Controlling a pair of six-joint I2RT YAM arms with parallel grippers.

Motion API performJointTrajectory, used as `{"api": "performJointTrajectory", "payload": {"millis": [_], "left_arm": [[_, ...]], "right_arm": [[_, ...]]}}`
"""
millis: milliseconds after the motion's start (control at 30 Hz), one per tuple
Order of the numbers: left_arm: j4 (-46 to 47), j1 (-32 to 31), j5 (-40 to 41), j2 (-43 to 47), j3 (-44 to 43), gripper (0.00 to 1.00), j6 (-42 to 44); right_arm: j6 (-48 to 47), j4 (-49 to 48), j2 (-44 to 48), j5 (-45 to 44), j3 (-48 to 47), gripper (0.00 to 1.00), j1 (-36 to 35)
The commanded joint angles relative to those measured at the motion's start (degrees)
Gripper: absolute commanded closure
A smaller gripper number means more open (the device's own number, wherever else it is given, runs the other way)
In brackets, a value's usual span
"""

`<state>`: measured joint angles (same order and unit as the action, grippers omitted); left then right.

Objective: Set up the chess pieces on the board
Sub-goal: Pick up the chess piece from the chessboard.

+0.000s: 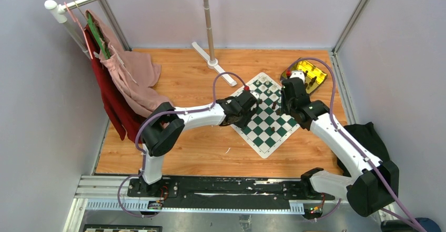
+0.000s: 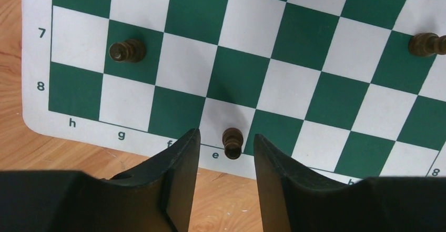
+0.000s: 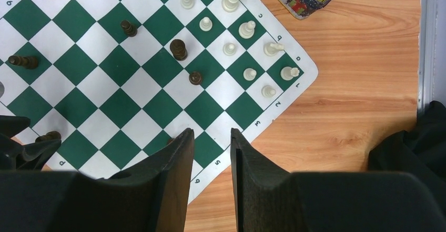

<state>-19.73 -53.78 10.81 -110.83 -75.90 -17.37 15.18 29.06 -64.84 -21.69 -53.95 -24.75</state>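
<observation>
The board (image 1: pixel 265 137) lies on the wooden table top between my arms. In the left wrist view a small dark brown piece (image 2: pixel 232 143) sits on the board's edge by the letter e. My left gripper (image 2: pixel 226 134) is open around it, with a gap on each side of the piece. Two more dark pieces (image 2: pixel 127 50) (image 2: pixel 427 44) stand farther in. My right gripper (image 3: pixel 212 133) is open over the board's edge by rows 5 and 6, with nothing between its fingers. Several white pieces (image 3: pixel 247 29) line the far rows, and dark pieces (image 3: pixel 179 49) (image 3: pixel 195 78) stand mid-board.
A gold tin (image 1: pixel 305 74) lies just past the board's far right corner. A clothes rail with pink and red garments (image 1: pixel 126 79) stands at the left, and a pole on a white foot (image 1: pixel 212 61) behind the board. Black cloth (image 1: pixel 368 137) lies at the right wall.
</observation>
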Motion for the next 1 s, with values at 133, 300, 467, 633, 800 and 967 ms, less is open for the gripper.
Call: {"api": "performJointTrajectory", "payload": {"millis": [133, 300, 467, 633, 800, 967], "left_arm": [[-2.5, -0.4, 1.7, -1.8, -2.0, 0.55, -1.7], [-2.8, -0.4, 1.6, -2.0, -2.4, 0.60, -1.8], [-2.9, -0.4, 1.1, -2.3, -2.7, 0.66, -2.0], [-3.0, -0.4, 0.5, -2.2, -2.8, 0.71, -2.4], [-3.0, -0.4, 0.1, -1.6, -2.3, 0.81, -3.0], [-3.8, -0.4, 0.3, -0.1, -2.1, 0.90, -3.6]], "right_arm": [[-0.9, -0.9, -0.3, 0.9, 1.0, 0.64, 1.3], [-0.9, -1.2, 0.0, 1.2, 1.4, 0.64, 1.4], [-0.9, -1.2, 0.6, 1.2, 2.0, 0.64, 1.4], [-0.8, -1.2, 1.2, 1.2, 2.5, 0.65, 1.4], [-0.7, -1.2, 1.8, 1.0, 2.8, 0.65, 1.4], [-0.7, -1.2, 1.9, 1.1, 2.7, 0.65, 1.5]]}}
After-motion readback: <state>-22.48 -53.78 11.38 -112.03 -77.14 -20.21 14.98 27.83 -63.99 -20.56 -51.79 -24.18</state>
